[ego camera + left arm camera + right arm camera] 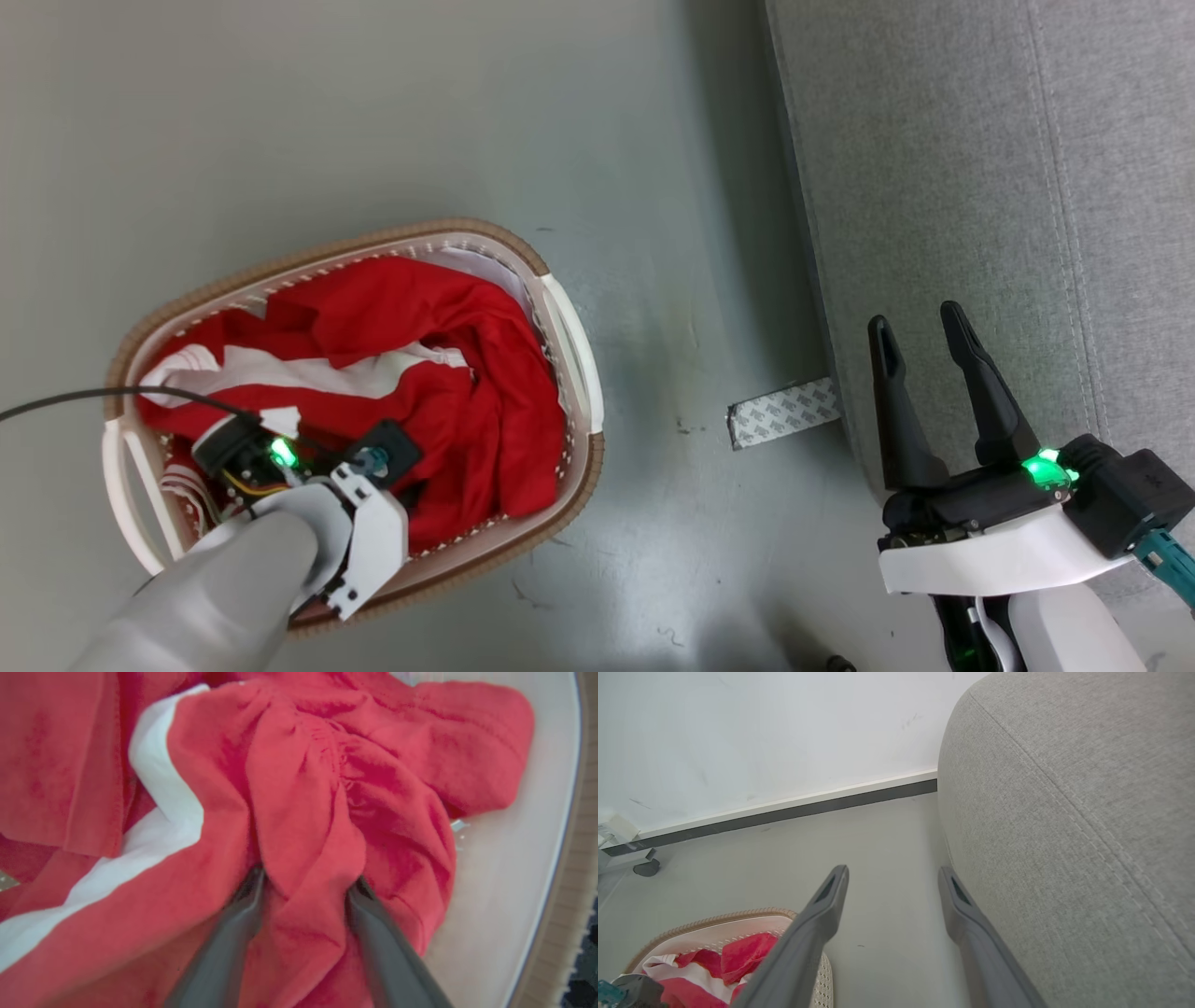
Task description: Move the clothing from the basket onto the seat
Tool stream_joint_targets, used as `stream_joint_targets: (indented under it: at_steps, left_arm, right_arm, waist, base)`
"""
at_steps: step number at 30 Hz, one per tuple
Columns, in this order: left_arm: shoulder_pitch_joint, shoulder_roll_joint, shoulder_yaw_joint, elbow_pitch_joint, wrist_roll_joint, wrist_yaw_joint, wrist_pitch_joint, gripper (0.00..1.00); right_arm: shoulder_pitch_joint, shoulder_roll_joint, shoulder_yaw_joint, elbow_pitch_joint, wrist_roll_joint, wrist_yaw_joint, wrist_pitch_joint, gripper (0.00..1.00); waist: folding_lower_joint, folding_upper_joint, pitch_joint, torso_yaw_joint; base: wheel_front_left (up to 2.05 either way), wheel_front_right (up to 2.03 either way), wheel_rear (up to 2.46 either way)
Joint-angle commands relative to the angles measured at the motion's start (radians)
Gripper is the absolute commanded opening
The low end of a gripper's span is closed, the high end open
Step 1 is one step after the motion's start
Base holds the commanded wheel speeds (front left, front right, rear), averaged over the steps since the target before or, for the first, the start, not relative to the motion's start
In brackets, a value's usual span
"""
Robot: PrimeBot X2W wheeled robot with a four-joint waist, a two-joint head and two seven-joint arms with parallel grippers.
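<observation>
The clothing [420,317] is bright red with white stripes and fills the cream basket [448,229] on the floor at lower left. My left wrist [308,467] reaches down into the basket. In the left wrist view my left gripper [307,877] stands open, both fingers pushed into the clothing [303,788] with a raised red fold between them; the basket wall [514,858] is at the right. My right gripper [917,317] is open and holds nothing, beside the front edge of the grey seat [980,187]. The right wrist view shows that gripper [893,872], the seat [1064,812], the basket [714,917] and the clothing [742,952].
A strip of printed tape [782,411] lies on the grey floor at the seat's base. A black cable [75,397] runs over the basket's left rim. A white wall with a dark baseboard [784,812] and a caster wheel [644,867] stand beyond the basket.
</observation>
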Motion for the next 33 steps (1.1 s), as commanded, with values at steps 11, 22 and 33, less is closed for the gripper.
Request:
stream_joint_targets:
  at_steps: [11, 22, 33]
  left_arm:
    - [0.014, -0.065, 0.08, 0.01, -0.166, 0.006, -0.109, 0.0]
    - [0.17, -0.074, 0.175, -0.156, -0.184, 0.029, -0.111, 0.0]
    - [0.229, -0.082, 0.183, -0.286, -0.221, 0.044, -0.095, 0.0]
  right_arm:
    - [0.012, -0.003, -0.05, 0.038, -0.03, -0.002, 0.0, 1.0]
    - [0.138, -0.004, -0.101, 0.127, -0.053, -0.002, 0.0, 1.0]
    - [0.261, -0.004, -0.121, 0.165, -0.079, -0.002, 0.0, 1.0]
  waist:
    - [-0.0001, 0.0, -0.159, 0.071]
    - [-0.0001, 0.0, -0.54, 0.173]
    - [-0.0001, 0.0, -0.769, 0.236]
  base:
    - [0.0, 0.0, 0.0]
    - [0.0, 0.0, 0.0]
    - [0.0, 0.0, 0.0]
